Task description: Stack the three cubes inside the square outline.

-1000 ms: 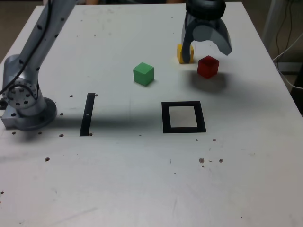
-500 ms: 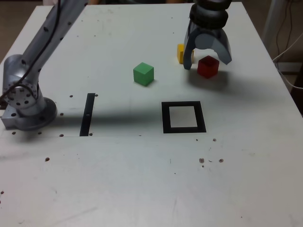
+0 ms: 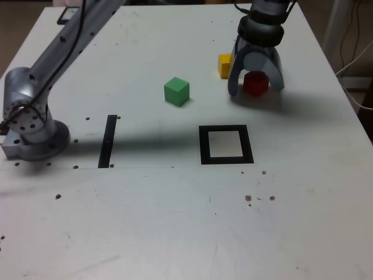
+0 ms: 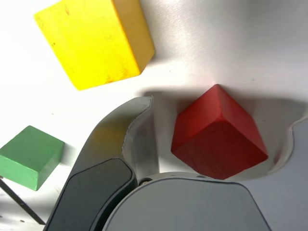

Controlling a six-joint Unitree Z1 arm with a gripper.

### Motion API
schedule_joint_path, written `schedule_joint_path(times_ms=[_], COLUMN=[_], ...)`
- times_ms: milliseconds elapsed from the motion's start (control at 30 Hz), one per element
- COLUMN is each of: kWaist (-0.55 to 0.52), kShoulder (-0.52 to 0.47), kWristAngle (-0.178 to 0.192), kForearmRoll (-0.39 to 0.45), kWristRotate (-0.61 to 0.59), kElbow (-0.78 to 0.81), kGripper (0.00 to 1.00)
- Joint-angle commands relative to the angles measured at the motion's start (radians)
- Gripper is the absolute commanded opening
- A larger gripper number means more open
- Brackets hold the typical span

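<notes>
The red cube (image 3: 255,83) rests on the white table at the exterior view's back right, between the two fingers of my gripper (image 3: 255,87). The gripper is open and lowered around it. In the wrist view a thin gap shows on each side of the red cube (image 4: 219,132), between it and the fingers (image 4: 140,137). The yellow cube (image 3: 224,65) (image 4: 94,41) stands just beyond the gripper, to its left in the exterior view. The green cube (image 3: 176,91) (image 4: 30,156) lies further left. The square outline (image 3: 225,160) is nearer the camera and has nothing in it.
A narrow black strip (image 3: 108,140) is taped to the table left of the outline. The arm's base (image 3: 30,125) stands at the exterior view's left edge, and the arm reaches across the back of the table. The table's right edge (image 3: 344,93) is close to the gripper.
The gripper has come almost straight down, from above the yellow and red cubes to straddling the red cube. Its jaws have narrowed slightly. No cube has moved.
</notes>
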Motion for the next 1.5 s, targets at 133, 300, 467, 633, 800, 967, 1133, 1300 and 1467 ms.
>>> schedule_joint_path(times_ms=[133,300,467,633,800,967,1133,1300,1467], kWaist=[-0.004,-0.002,0.000,-0.002,-0.004,-0.009,-0.025,-0.053,-0.091], kShoulder=[0.007,0.012,0.028,0.039,0.039,0.023,-0.038,-0.142,-0.243], kWristAngle=[0.005,0.025,0.019,0.013,0.000,-0.002,-0.003,-0.003,-0.001], kForearmRoll=[0.007,0.002,-0.001,0.003,0.005,0.005,0.007,0.007,0.010], kWristRotate=[-0.003,-0.007,-0.001,0.001,0.001,0.000,-0.010,-0.039,-0.067], kElbow=[-0.011,-0.027,-0.060,-0.078,-0.092,-0.093,-0.070,-0.021,0.066], kGripper=[0.86,0.73,0.70,0.63,0.47,0.36,0.32,0.31,0.31])
